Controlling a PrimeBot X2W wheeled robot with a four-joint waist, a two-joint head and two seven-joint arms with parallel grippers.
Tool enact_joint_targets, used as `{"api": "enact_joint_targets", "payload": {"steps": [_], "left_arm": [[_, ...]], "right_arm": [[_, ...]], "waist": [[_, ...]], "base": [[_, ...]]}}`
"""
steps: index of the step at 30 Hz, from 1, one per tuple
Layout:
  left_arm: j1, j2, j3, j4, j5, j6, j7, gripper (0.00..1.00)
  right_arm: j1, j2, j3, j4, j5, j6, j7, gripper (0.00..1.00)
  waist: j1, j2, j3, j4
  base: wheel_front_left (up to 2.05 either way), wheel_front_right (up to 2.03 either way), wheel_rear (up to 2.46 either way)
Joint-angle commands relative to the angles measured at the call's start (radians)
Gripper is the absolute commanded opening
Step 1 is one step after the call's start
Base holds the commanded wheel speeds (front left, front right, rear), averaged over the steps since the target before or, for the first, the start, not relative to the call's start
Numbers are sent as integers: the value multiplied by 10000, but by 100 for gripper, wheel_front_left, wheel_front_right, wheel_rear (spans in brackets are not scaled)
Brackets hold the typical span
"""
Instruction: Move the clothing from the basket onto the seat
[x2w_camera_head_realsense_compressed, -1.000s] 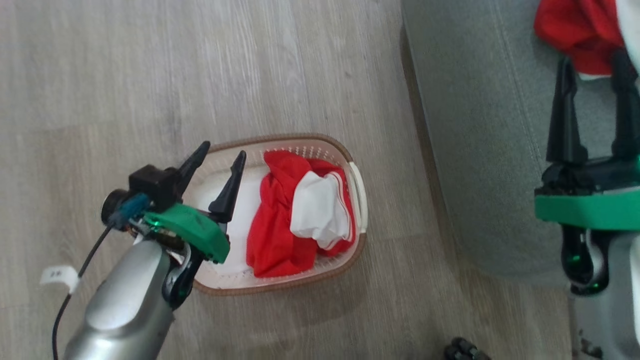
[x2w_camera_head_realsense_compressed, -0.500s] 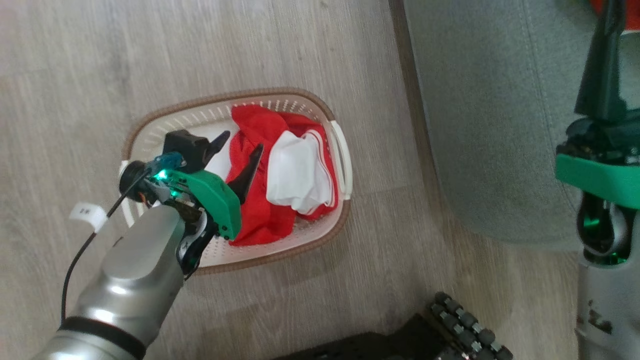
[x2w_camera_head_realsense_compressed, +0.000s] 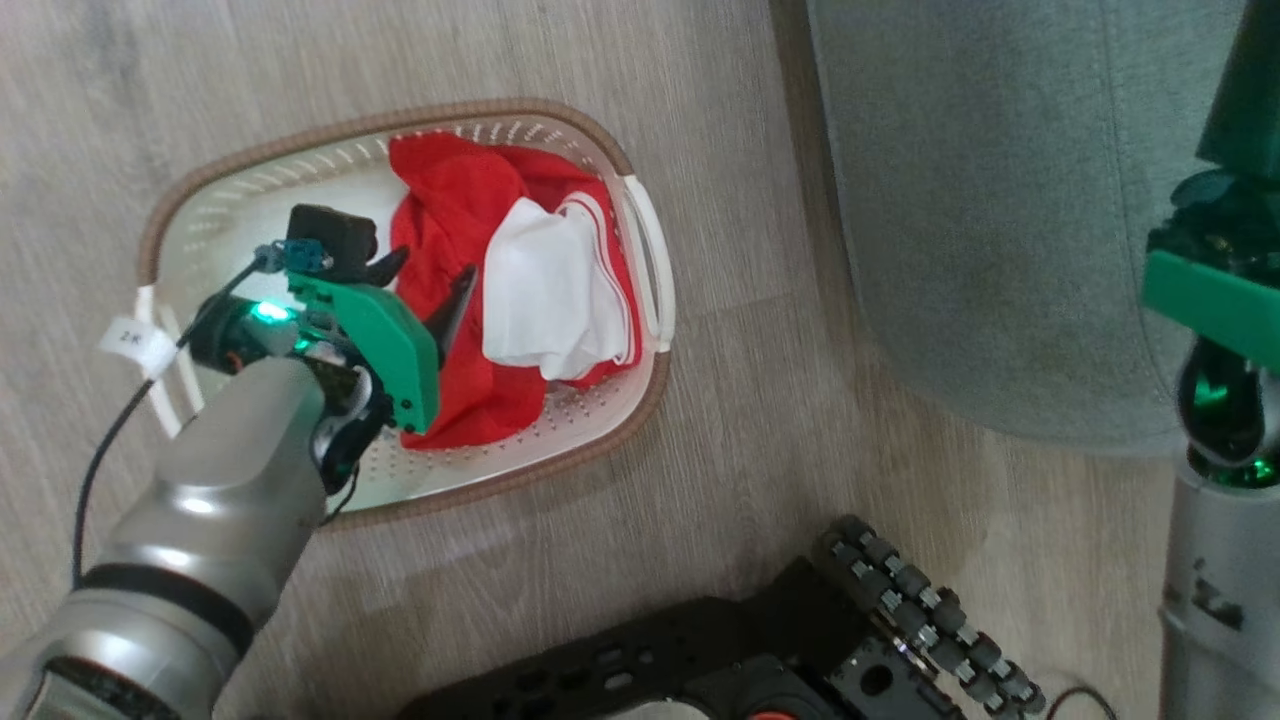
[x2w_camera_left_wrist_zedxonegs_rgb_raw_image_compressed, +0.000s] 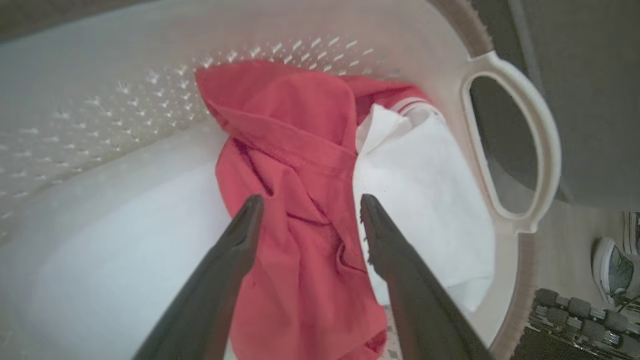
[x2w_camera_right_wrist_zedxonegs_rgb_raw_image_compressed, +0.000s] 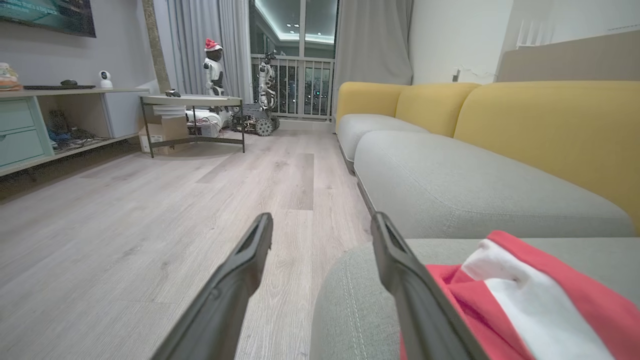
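1. We see a small cream perforated plastic basket (x2w_camera_head_realsense_compressed: 400, 115) with a brown rim on the pale wooden floor (x2w_camera_head_realsense_compressed: 750, 450), at the upper left of the head view.
2. Red and white soft clothing (x2w_camera_head_realsense_compressed: 470, 200) lies bunched in the basket's right half.
3. Our left gripper (x2w_camera_left_wrist_zedxonegs_rgb_raw_image_compressed: 311, 200) hangs inside the basket, fingers spread and empty, at the red cloth; we cannot tell whether they touch.
4. The large grey-green fabric seat (x2w_camera_head_realsense_compressed: 1000, 200) sits at the upper right.
5. Our right gripper (x2w_camera_right_wrist_zedxonegs_rgb_raw_image_compressed: 321, 217), parted and holding nothing, hovers at the seat's edge beside a red and white garment (x2w_camera_right_wrist_zedxonegs_rgb_raw_image_compressed: 525, 300) lying there.
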Motion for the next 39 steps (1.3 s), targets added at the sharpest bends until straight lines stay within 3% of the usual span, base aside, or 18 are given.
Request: {"api": "enact_joint_targets", "payload": {"steps": [1, 11, 17, 22, 23, 24, 26, 27, 39], "left_arm": [[-84, 253, 10, -26, -139, -60, 81, 100], [-900, 576, -1660, 240, -1098, -61, 967, 100], [-1133, 691, -2573, 381, -1662, -61, 2064, 100], [-1211, 824, -3086, 154, -2207, -61, 2242, 100], [-1233, 845, -3174, 98, -2295, -61, 2195, 91], [-1267, 871, -3256, 48, -2370, -61, 2119, 71], [-1332, 909, -3412, -25, -2529, -61, 2005, 17], [-1368, 931, -3490, -70, -2587, -61, 1920, 0], [-1474, 983, -4044, -338, -3248, -61, 1272, 0]], "right_arm": [[-34, 104, 176, -416, 87, -4, -37, 100], [-320, 105, 518, -620, 89, -4, -81, 100], [-354, 106, 623, -714, 60, -4, -107, 100], [-300, 106, 601, -679, 40, -4, -133, 100], [-295, 106, 596, -660, 43, -4, -137, 100], [-296, 106, 591, -644, 51, -4, -142, 100], [-312, 106, 591, -616, 70, -4, -150, 100], [-324, 106, 594, -601, 81, -4, -155, 100], [-348, 106, 543, -418, 99, -4, -216, 100]], "waist": [[-2, 0, 302, -150], [-2, 0, 1185, -458], [-2, 0, 1344, -589], [-2, 0, 1284, -577], [-2, 0, 1266, -572], [-2, 0, 1250, -565], [-2, 0, 1220, -555], [-2, 0, 1205, -553], [-2, 0, 723, -407]], "base": [[0, 0, 0], [0, 0, 0], [0, 0, 0], [0, 0, 0], [0, 0, 0], [0, 0, 0], [0, 0, 0], [0, 0, 0], [0, 0, 0]]}}
